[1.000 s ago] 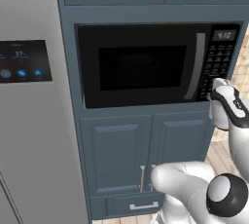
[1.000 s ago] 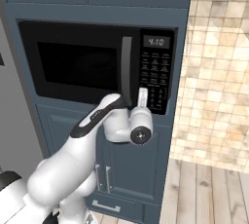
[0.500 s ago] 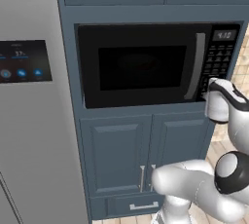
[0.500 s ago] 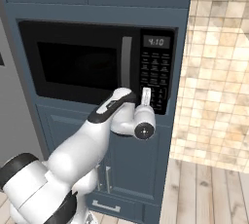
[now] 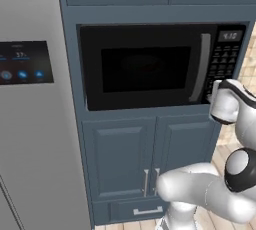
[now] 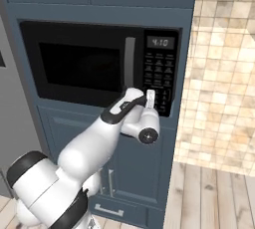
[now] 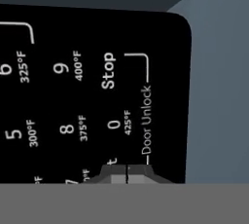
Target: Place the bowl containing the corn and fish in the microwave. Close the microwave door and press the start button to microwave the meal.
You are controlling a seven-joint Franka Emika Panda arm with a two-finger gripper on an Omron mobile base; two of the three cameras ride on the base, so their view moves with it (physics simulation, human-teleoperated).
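Wide black microwave (image 5: 150,66) set in blue-grey cabinetry (image 5: 125,159), broad black door with dark glass window (image 6: 79,63) shut flush, grey vertical bar handle (image 6: 129,63) at its 3 o'clock edge. End effector (image 7: 126,175) pressed against white-lettered keypad panel (image 6: 158,73) at its 6 o'clock end, dark finger tips (image 7: 138,172) together, nothing clamped. "Stop" and "0" keys at 12 o'clock of the tips in hand view. Grey refrigerator (image 5: 30,124) at 9 o'clock of microwave.

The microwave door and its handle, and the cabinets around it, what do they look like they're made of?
The microwave door looks like glossy black plastic around a dark glass window, faintly reflective. Its handle is a grey vertical bar, probably brushed metal or metal-look plastic. The cabinets look like blue-grey painted wood, matte, with raised panels and slim metallic pulls.
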